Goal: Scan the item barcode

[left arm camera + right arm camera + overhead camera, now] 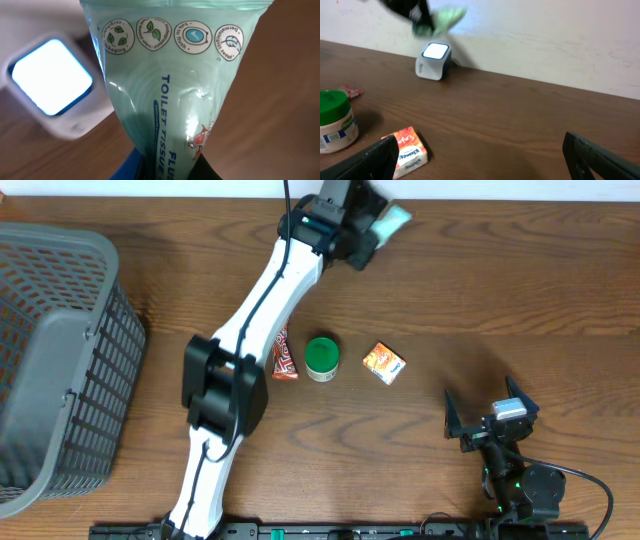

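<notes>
Free room: bare table [520,290] runs from the right gripper [490,423] up to the far edge. Mid-table is taken by a row of red wrapper [285,362], green-lid jar [322,358] and orange box [384,364]; from overhead the left arm covers part of the wrapper. Left gripper [362,228] is at the far edge by the wall, clamped on the mint toilet tissue pack [175,100], which is held above and just beside the lit scanner [51,82], not touching it. From overhead the arm hides the scanner. In the right wrist view the pack and left gripper are smeared, and in the left wrist view the pack's print is cut off. Right gripper is raised near the near edge, jaws wide apart. Basket [60,330] is at the left edge, cropped, its empty inside showing. The jar's lid is on, contents hidden
</notes>
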`<state>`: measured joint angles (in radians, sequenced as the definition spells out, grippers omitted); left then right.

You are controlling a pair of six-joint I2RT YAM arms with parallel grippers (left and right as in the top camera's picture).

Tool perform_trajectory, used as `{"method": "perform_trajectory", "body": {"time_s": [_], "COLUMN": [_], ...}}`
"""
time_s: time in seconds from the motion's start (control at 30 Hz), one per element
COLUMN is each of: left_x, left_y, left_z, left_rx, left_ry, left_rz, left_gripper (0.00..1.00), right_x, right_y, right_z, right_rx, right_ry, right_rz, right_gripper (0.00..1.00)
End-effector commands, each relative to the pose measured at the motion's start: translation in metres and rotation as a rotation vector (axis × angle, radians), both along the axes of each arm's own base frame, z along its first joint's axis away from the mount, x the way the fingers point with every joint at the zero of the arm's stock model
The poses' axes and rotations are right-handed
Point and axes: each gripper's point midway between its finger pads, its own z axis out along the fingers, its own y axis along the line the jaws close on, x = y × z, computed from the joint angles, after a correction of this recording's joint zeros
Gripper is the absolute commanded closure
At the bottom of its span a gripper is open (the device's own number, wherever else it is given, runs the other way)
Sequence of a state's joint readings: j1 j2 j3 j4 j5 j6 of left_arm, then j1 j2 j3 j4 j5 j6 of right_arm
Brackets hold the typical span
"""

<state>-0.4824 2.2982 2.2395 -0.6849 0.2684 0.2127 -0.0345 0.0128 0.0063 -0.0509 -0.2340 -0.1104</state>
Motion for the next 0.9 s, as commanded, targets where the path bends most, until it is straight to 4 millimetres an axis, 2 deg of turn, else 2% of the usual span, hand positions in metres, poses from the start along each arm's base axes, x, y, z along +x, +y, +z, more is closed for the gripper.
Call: {"method": "perform_trajectory", "body": {"time_s": [0.0,0.13,0.23,0.37,0.47,0.6,0.73,0.87], "left_x": [-0.041,-0.064,-0.079,-0.085,-0.087,-0.098,-0.119,-0.143], "left_y": [-0.043,-0.058,-0.070,-0.078,-0.082,-0.095,-0.117,-0.139], "left_z": [0.068,0.056,0.051,0.032,0.009,-0.032,-0.071,-0.098], "left_rx": [-0.211,-0.278,-0.339,-0.330,-0.308,-0.262,-0.217,-0.188], "left_ry": [0.034,0.206,0.309,0.355,0.395,0.469,0.537,0.585], "left_rz": [-0.095,-0.059,-0.104,-0.126,-0.123,-0.132,-0.167,-0.215], "left_gripper": [0.93,0.93,0.93,0.93,0.93,0.93,0.93,0.93], "right_x": [0.000,0.000,0.000,0.000,0.000,0.000,0.000,0.000], "right_y": [0.002,0.002,0.002,0.002,0.002,0.002,0.002,0.002], "right_z": [-0.001,-0.001,-0.001,-0.001,-0.001,-0.001,-0.001,-0.001], "right_rx": [-0.003,-0.003,-0.003,-0.003,-0.003,-0.003,-0.003,-0.003], "right_ry": [0.003,0.003,0.003,0.003,0.003,0.003,0.003,0.003], "right_rz": [0.010,0.010,0.010,0.010,0.010,0.010,0.010,0.010], "right_gripper": [0.01,0.01,0.01,0.01,0.01,0.01,0.01,0.01]}}
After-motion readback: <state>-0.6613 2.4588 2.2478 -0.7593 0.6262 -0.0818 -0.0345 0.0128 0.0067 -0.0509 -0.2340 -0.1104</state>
